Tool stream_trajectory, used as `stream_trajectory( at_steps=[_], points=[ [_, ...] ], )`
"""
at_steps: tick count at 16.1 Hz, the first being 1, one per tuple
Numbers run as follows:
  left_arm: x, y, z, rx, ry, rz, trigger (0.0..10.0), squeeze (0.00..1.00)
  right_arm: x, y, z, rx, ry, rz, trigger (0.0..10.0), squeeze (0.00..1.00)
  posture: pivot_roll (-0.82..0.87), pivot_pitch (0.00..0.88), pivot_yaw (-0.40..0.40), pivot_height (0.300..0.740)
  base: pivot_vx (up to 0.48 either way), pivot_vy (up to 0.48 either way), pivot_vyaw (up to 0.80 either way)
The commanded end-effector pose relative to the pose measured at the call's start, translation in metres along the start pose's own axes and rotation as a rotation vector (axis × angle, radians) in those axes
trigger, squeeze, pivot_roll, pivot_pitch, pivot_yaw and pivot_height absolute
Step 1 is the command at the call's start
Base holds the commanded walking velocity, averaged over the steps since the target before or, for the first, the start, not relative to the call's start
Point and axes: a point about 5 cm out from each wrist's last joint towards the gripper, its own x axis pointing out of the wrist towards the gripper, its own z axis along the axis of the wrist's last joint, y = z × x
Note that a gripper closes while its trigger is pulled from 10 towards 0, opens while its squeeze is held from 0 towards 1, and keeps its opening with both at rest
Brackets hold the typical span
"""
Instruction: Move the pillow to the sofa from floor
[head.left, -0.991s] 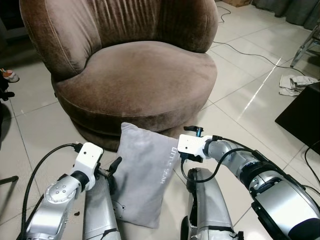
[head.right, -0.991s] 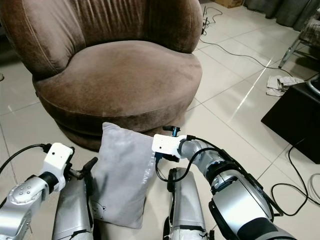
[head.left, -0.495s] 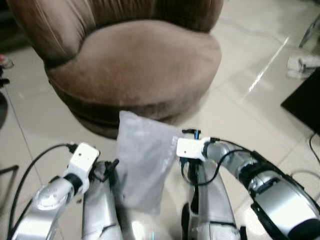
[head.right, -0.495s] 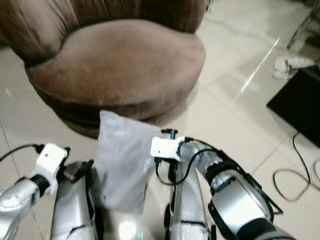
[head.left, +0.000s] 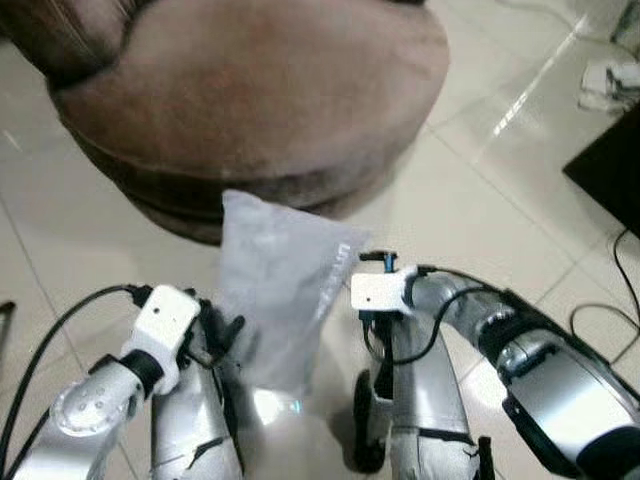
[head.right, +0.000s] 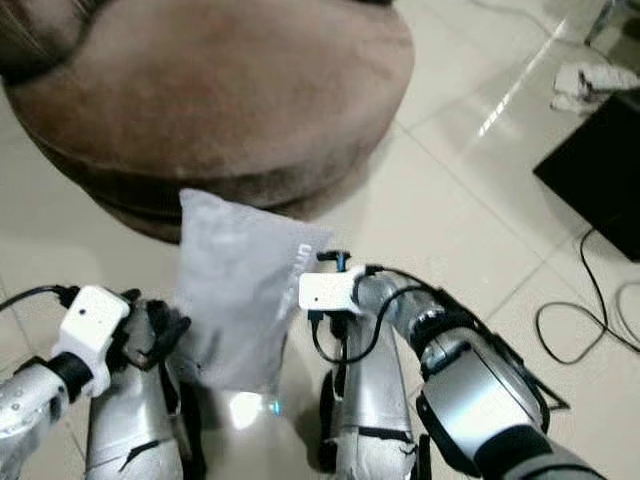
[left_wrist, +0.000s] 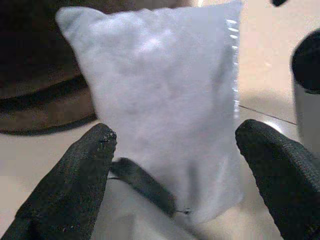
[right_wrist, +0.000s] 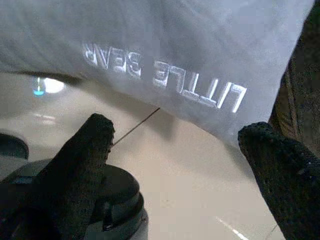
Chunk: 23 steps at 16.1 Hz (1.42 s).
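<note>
A pale grey rectangular fabric pillow (head.left: 277, 298) stands upright on the glossy cream tiled floor (head.left: 470, 190), its upper end leaning against the base of a round brown velvet sofa chair (head.left: 260, 95), with the robot's two silver legs just beside it on either side. In the right wrist view the pillow carries the embossed words "LITTLE BEAR" on its side. The left tool (left_wrist: 182, 167) sits low by the pillow's left edge with its two black fingers (left_wrist: 82, 172) spread apart, the pillow showing in the gap ahead of them and not gripped. The right tool (right_wrist: 187, 165) sits by the pillow's right edge, its fingers (right_wrist: 82, 160) likewise apart, with the lettered side of the pillow just beyond their tips; whether they touch the fabric cannot be told. A white wrist block (head.left: 378, 291) on the right arm lies close to the pillow's right edge. Further right on the floor are a black flat panel (head.left: 610, 175), a black cable (head.right: 575, 320) and a crumpled pale cloth (head.right: 588, 82).
</note>
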Motion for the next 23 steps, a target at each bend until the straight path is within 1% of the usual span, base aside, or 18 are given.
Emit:
stream_trajectory(
  at_steps=[1, 2, 3, 4, 5, 7, 8, 9, 10, 11, 14, 15, 17, 19, 21, 22, 23],
  points=[
    [-0.003, -0.005, -0.001, -0.01, 0.013, -0.013, 10.0, 0.0, -0.002, 0.011, -0.009, -0.016, 0.038, 0.054, 10.0, 0.0, 0.04, 0.396, -0.145, 0.455, 0.0, 0.0, 0.0],
    [-0.005, -0.007, 0.001, 0.001, 0.016, -0.019, 10.0, 0.0, 0.0, 0.006, -0.005, -0.01, 0.035, 0.04, 10.0, 0.0, 0.04, 0.401, -0.149, 0.455, 0.0, 0.0, 0.0],
    [-0.007, -0.007, 0.003, 0.0, 0.014, -0.018, 10.0, 0.0, 0.0, -0.004, 0.0, 0.058, 0.01, -0.005, 10.0, 0.0, 0.05, 0.4, -0.152, 0.455, 0.0, 0.0, 0.0],
    [-0.006, -0.008, 0.005, -0.008, 0.009, -0.017, 10.0, 0.0, -0.001, -0.008, -0.001, 0.103, 0.005, -0.026, 10.0, 0.0, 0.04, 0.397, -0.151, 0.455, 0.0, 0.0, 0.0],
    [-0.006, -0.009, 0.006, -0.011, 0.008, -0.017, 10.0, 0.0, -0.002, -0.008, -0.003, 0.109, 0.008, -0.027, 10.0, 0.0, 0.04, 0.397, -0.151, 0.455, 0.0, 0.0, 0.0],
    [-0.005, -0.009, 0.006, -0.008, 0.013, -0.015, 10.0, 0.0, -0.005, -0.005, -0.01, 0.091, 0.033, -0.02, 10.0, 0.0, 0.04, 0.397, -0.152, 0.455, 0.0, 0.0, 0.0],
    [-0.005, -0.009, 0.007, -0.01, 0.013, -0.016, 10.0, 0.0, -0.008, -0.011, -0.014, 0.193, 0.042, -0.058, 10.0, 0.0, 0.04, 0.394, -0.151, 0.455, 0.0, 0.0, 0.0],
    [-0.004, -0.01, 0.008, -0.009, 0.012, -0.018, 10.0, 0.0, -0.015, -0.023, -0.029, 0.603, 0.05, -0.171, 10.0, 0.0, 0.04, 0.39, -0.15, 0.455, 0.0, 0.0, 0.0],
    [-0.004, -0.01, 0.008, -0.008, 0.012, -0.018, 10.0, 0.0, -0.016, -0.024, -0.031, 0.677, 0.046, -0.184, 10.0, 0.0, 0.04, 0.39, -0.15, 0.455, 0.0, 0.0, 0.0],
    [-0.003, -0.009, 0.008, -0.005, 0.011, -0.013, 10.0, 0.0, -0.019, -0.024, -0.037, 0.723, 0.059, -0.209, 10.0, 0.0, 0.04, 0.387, -0.147, 0.455, 0.0, 0.0, 0.0],
    [-0.001, -0.009, 0.01, -0.004, 0.006, -0.024, 10.0, 0.0, -0.022, -0.021, -0.044, 0.81, 0.07, -0.224, 10.0, 0.0, 0.03, 0.389, -0.148, 0.455, 0.0, 0.0, 0.0],
    [0.0, -0.009, 0.011, -0.003, 0.005, -0.026, 10.0, 0.0, -0.022, -0.022, -0.044, 0.823, 0.069, -0.225, 10.0, 0.0, 0.03, 0.39, -0.15, 0.455, 0.0, 0.0, 0.0],
    [0.0, -0.009, 0.011, 0.003, 0.006, -0.023, 10.0, 0.0, -0.026, -0.027, -0.048, 0.915, 0.062, -0.248, 10.0, 0.0, 0.03, 0.391, -0.15, 0.455, 0.0, 0.0, 0.0],
    [0.001, -0.009, 0.012, 0.004, 0.003, -0.023, 10.0, 0.0, -0.03, -0.029, -0.053, 0.954, 0.075, -0.268, 10.0, 0.0, 0.03, 0.39, -0.15, 0.455, 0.0, 0.0, 0.0],
    [0.002, -0.008, 0.013, 0.004, 0.002, -0.019, 10.0, 0.0, -0.026, -0.027, -0.047, 0.908, 0.055, -0.227, 10.0, 0.0, 0.03, 0.389, -0.15, 0.455, 0.0, 0.0, 0.0],
    [0.003, -0.008, 0.013, 0.003, -0.001, -0.02, 10.0, 0.0, -0.021, -0.025, -0.037, 0.74, 0.057, -0.152, 10.0, 0.0, 0.03, 0.389, -0.15, 0.455, 0.0, 0.0, 0.0],
    [0.004, -0.008, 0.013, 0.004, -0.002, -0.02, 10.0, 0.0, -0.018, -0.027, -0.032, 0.726, 0.038, -0.143, 10.0, 0.0, 0.03, 0.389, -0.15, 0.455, 0.0, 0.0, 0.0]
  ],
)
